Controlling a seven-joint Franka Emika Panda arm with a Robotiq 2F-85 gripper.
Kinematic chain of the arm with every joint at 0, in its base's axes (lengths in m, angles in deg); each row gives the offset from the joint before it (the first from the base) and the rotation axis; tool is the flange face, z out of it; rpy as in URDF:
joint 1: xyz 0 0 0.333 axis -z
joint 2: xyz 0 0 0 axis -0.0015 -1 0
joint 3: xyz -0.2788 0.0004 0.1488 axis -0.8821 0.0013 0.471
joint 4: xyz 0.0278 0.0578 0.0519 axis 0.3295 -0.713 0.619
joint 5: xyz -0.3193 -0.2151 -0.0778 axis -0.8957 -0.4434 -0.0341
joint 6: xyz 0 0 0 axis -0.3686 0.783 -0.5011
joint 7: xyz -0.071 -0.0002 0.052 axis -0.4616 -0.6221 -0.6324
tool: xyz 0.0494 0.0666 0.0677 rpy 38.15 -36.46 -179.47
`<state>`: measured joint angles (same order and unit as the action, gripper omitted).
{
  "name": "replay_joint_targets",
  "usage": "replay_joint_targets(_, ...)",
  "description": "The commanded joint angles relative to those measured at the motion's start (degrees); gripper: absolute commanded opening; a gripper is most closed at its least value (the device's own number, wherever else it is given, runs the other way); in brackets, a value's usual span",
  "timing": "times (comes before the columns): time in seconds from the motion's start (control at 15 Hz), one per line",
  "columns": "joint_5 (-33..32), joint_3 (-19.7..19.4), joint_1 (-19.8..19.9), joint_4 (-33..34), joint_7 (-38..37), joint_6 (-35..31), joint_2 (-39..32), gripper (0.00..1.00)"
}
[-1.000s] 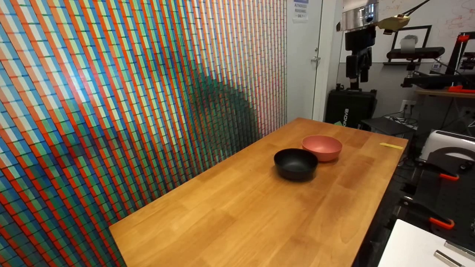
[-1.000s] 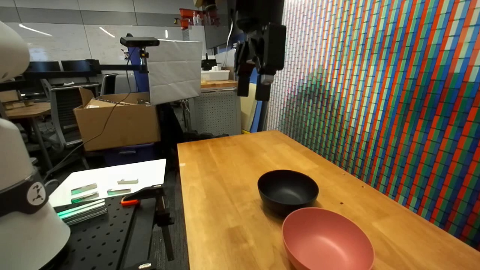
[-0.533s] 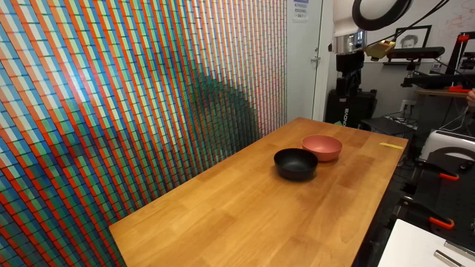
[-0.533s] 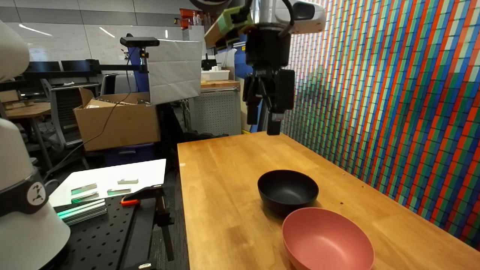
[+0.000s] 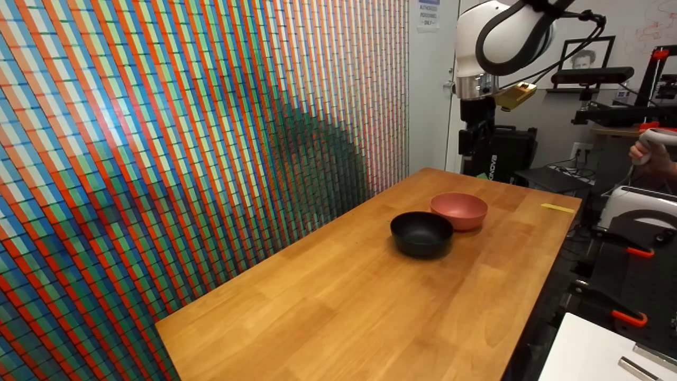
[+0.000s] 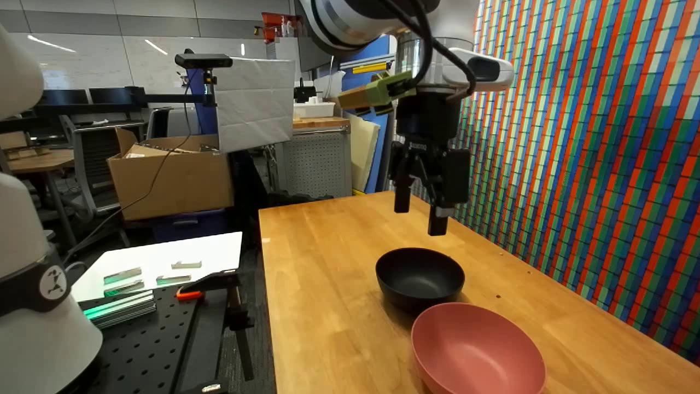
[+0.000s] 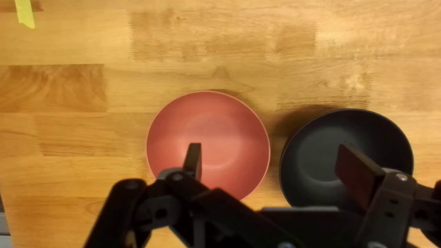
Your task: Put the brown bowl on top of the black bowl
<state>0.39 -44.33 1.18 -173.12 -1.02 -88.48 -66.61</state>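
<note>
Plainly, none of the stacking is done: the claw (image 6: 420, 220) hangs spread wide, gripping nothing, while on the worktop (image 6: 328, 268) the reddish-brown bowl (image 7: 220, 137) rests just left of the black bowl (image 7: 320, 151) in the wrist view, both visibly empty, so grasp, lift and setting-down all seem to remain.

In an exterior view: sign (image 5: 428, 17) on door (image 5: 431, 95), "AUTHORIZED PERSONNEL ONLY"; black case (image 5: 518, 153), sideways "KINOVA"; red scrawl (image 5: 653, 25) on wall (image 5: 624, 18), illegible. In an exterior view: round emblem (image 6: 53, 283) on robot base (image 6: 49, 345); gripper (image 6: 420, 219) lettering (image 6: 417, 146) too small.
</note>
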Motion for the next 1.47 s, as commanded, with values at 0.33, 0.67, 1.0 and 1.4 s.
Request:
replay_joint_targets(0.33,0.4,-1.8,-0.4,15.0,-1.3,1.2,-18.3,1.00)
replay_joint_targets(0.67,0.9,-1.7,-1.8,21.7,-3.2,1.8,-27.4,1.00)
replay_joint_targets(1.0,2.0,-1.6,-3.2,27.7,-5.3,1.4,-33.4,1.00)
replay_joint_targets(1.4,1.8,-2.7,-3.3,31.6,-6.9,2.2,-36.6,1.00)
